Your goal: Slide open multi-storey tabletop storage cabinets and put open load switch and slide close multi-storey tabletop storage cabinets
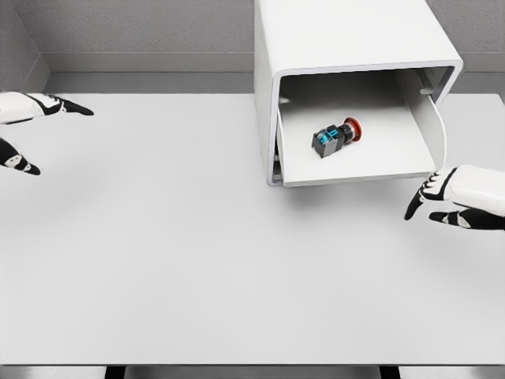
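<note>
The switch [337,137] in the open drawer [359,168] is probably light and rigid; push the drawer front. Both hands' fingers are relaxed, empty.

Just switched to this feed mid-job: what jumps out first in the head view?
The white storage cabinet at the table's far right, its drawer slid open toward the robot. Inside the drawer lies the load switch, a small dark block with blue parts and a red cap, on its side. The right hand hovers just right of the drawer front with fingers relaxed; the left hand rests open at the far left edge.
</note>
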You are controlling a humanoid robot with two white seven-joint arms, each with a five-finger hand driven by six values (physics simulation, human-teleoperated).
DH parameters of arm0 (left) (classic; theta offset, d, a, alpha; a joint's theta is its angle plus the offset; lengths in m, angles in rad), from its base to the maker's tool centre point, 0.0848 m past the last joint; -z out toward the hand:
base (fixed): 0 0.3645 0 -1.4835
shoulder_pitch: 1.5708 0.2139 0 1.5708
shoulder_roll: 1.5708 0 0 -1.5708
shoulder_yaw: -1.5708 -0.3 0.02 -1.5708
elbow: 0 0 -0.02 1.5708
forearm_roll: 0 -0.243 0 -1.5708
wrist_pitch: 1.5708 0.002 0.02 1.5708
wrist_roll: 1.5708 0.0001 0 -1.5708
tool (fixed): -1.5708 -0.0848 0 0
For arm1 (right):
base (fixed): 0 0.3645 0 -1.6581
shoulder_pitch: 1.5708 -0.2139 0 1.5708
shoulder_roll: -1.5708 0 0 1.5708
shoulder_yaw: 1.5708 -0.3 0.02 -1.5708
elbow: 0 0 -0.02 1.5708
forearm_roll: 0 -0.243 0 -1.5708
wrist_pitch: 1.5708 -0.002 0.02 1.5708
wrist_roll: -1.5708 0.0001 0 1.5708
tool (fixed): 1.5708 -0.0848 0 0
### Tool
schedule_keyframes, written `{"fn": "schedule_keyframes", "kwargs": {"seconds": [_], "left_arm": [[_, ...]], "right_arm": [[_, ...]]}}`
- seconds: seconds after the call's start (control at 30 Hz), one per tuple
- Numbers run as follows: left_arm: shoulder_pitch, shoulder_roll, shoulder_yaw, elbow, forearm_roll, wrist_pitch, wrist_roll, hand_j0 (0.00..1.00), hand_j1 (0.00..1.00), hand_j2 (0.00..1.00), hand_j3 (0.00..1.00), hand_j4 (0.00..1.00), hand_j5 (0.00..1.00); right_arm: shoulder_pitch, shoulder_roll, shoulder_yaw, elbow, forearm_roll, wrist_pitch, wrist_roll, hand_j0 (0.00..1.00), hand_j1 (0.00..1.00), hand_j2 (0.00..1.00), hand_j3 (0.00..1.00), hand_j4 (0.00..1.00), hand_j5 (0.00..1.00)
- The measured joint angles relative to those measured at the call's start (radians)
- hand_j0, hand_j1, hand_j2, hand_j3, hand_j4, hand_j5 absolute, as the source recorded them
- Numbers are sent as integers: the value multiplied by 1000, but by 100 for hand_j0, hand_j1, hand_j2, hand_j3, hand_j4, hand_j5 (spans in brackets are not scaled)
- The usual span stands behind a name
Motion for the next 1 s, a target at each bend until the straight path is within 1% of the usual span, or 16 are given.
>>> {"fn": "schedule_keyframes", "kwargs": {"seconds": [0.07, 0.1, 0.17, 0.23, 0.4, 0.43, 0.47, 0.53, 0.57, 0.63, 0.7, 0.73, 0.77, 0.8, 0.87, 1.0], "left_arm": [[-2, -50, -5, -47, -90, 0, 0, 100, 100, 100, 100, 100, 100], [-2, -78, -5, -62, -127, 1, 0, 100, 100, 100, 100, 100, 100], [-3, -111, -2, -80, -174, 0, 0, 100, 100, 100, 100, 100, 100], [-3, -126, 6, -88, -197, 1, 0, 100, 100, 100, 100, 100, 100], [-3, -140, 22, -88, -218, 1, 0, 100, 100, 100, 100, 100, 100], [-6, -142, 22, -89, -219, 1, 0, 100, 100, 100, 100, 100, 100], [-6, -144, 22, -89, -220, 1, 0, 100, 100, 100, 100, 100, 100], [-6, -145, 21, -90, -221, 1, 0, 100, 100, 100, 100, 100, 100], [-6, -146, 20, -90, -222, 1, 0, 100, 100, 100, 100, 100, 100], [-6, -146, 20, -92, -221, 1, 0, 100, 100, 100, 100, 100, 100], [-6, -145, 19, -94, -221, 1, 0, 100, 100, 100, 100, 100, 100], [-6, -144, 19, -94, -221, 1, 0, 100, 100, 100, 100, 100, 100], [-6, -144, 19, -94, -221, 1, 0, 100, 100, 100, 100, 100, 100], [-6, -144, 19, -94, -221, 1, 0, 100, 100, 100, 100, 100, 100], [-6, -144, 19, -95, -221, 1, 0, 100, 100, 100, 100, 100, 100], [-5, -143, 19, -95, -221, 1, 0, 100, 100, 100, 100, 100, 100]], "right_arm": [[-8, 1, 14, 0, 0, 0, 0, 56, 56, 56, 56, 56, 56], [-32, 1, 21, 0, 0, 0, 0, 56, 56, 56, 56, 56, 56], [-109, 4, 68, 0, -2, 1, 0, 56, 56, 56, 56, 56, 56], [-129, 8, 117, 0, 8, 1, 0, 56, 56, 56, 56, 56, 56], [-190, 28, 163, 10, 35, 0, 0, 56, 56, 56, 56, 56, 56], [-230, 33, 176, 14, 37, 1, 0, 56, 56, 56, 56, 56, 56], [-284, 41, 199, 21, 47, -2, 1, 56, 56, 56, 56, 56, 56], [-328, 60, 251, 35, 45, 9, -6, 56, 56, 56, 56, 56, 56], [-330, 69, 265, 42, -1, 30, -19, 56, 56, 56, 56, 56, 56], [-330, 80, 283, 54, -52, 56, -28, 57, 57, 57, 57, 57, 57], [-331, 86, 291, 63, -76, 69, -32, 57, 57, 57, 57, 57, 57], [-339, 88, 295, 67, -73, 66, -31, 58, 58, 58, 58, 58, 58], [-379, 90, 303, 79, -29, 48, -22, 60, 60, 60, 60, 60, 60], [-408, 92, 307, 97, 3, 35, -16, 60, 60, 60, 60, 60, 60], [-407, 94, 309, 122, 33, 22, -10, 61, 61, 61, 61, 61, 61], [-396, 92, 264, 139, 61, 6, -3, 62, 62, 62, 62, 62, 62]]}}
